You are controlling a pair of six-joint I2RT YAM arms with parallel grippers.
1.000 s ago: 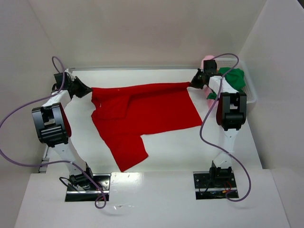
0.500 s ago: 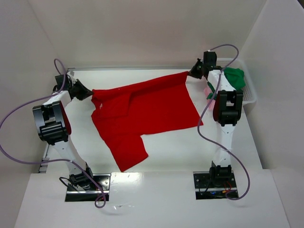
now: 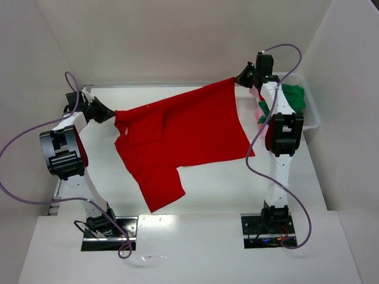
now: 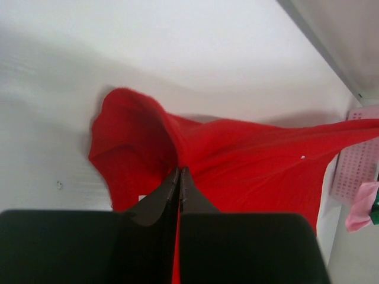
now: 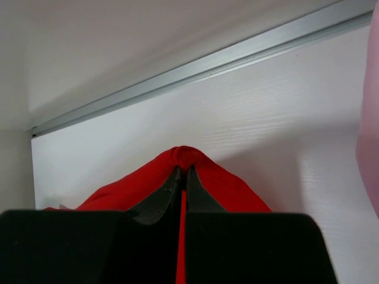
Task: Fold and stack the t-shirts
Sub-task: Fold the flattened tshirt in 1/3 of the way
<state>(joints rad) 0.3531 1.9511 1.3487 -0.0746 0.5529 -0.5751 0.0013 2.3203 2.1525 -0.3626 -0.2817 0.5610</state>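
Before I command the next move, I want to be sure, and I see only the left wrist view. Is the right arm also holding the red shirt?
Observer: Yes. The right wrist view shows the right jaws shut on a bunched corner of the red t-shirt.
Operator: Is the cloth between the arms slack?
Observer: No. In the top view its far edge runs straight from arm to arm.
Operator: What waits in the basket?
Observer: A dark green t-shirt lies in the white basket, beside the right arm.
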